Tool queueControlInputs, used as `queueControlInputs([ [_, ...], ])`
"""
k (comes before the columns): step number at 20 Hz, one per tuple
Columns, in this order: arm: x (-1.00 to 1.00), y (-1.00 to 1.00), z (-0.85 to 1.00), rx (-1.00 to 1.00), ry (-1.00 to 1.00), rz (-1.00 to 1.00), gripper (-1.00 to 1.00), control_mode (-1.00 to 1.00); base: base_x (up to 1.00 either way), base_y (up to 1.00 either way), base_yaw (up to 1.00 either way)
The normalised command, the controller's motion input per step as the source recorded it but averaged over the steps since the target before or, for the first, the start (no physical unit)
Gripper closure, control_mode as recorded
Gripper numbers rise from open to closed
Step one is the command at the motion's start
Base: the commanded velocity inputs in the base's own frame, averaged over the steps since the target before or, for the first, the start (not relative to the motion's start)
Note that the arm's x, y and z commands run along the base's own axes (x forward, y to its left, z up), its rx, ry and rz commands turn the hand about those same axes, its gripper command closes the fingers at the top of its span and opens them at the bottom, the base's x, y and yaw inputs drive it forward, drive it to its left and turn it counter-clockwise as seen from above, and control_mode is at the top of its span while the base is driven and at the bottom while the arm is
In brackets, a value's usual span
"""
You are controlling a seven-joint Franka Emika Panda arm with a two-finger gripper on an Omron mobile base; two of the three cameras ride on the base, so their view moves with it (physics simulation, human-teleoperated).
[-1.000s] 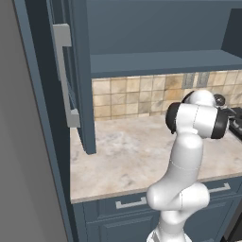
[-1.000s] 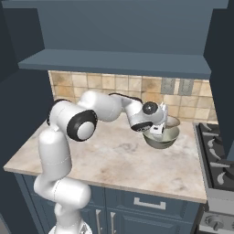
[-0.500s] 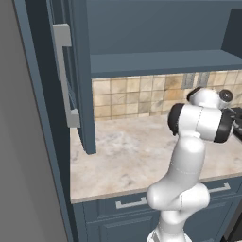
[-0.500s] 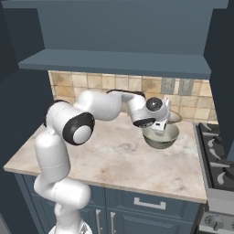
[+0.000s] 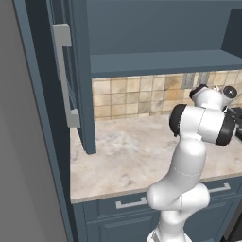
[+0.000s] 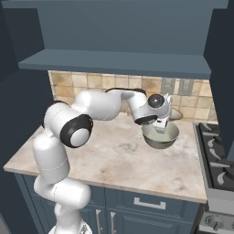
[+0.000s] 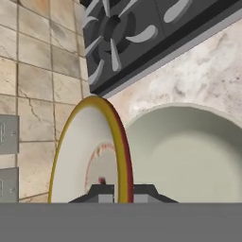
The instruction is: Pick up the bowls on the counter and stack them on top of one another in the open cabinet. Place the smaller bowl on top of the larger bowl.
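Note:
A grey-olive bowl (image 6: 161, 138) with a cream inside is at the right end of the marbled counter (image 6: 100, 155); I cannot tell whether it rests on the stone or hangs just above it. My gripper (image 6: 160, 128) is above its far side. In the hand view my gripper (image 7: 121, 191) is shut on a yellow-and-red bowl rim (image 7: 118, 142), and a second cream bowl (image 7: 189, 156) lies beside it. A pale bowl shape (image 6: 177, 113) shows by the backsplash. The open cabinet shelf (image 5: 165, 64) is up and to the left, with its door (image 5: 78, 94) swung out.
A stove (image 6: 219, 160) with dark burner grates (image 7: 123, 33) borders the counter's right end. Wall outlets (image 6: 176, 86) sit on the tiled backsplash. The cabinet door's grey bar handle (image 5: 64, 75) juts out at the left. Dark blue drawers (image 6: 151, 205) run below the counter.
My wrist has risen slightly and turned over the bowl. The bowl itself has hardly shifted from its spot at the right end of the counter.

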Motion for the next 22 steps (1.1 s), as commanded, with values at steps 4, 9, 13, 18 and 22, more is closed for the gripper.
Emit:
queueControlInputs([
  [4,-0.15,0.0,-0.13,-0.04,0.0,0.0,1.0,-1.0,0.0,0.0,0.0],
  [9,-0.32,0.05,-0.16,-0.06,0.0,0.01,1.0,-1.0,0.0,0.0,0.0],
  [13,0.0,0.0,0.0,0.0,0.0,0.0,1.0,-1.0,0.0,0.0,0.0],
  [18,0.0,0.2,-0.14,-0.03,0.0,0.0,1.0,-1.0,0.0,0.0,0.0],
  [22,0.0,0.36,-0.2,-0.05,0.0,0.0,1.0,-1.0,0.0,0.0,0.0],
])
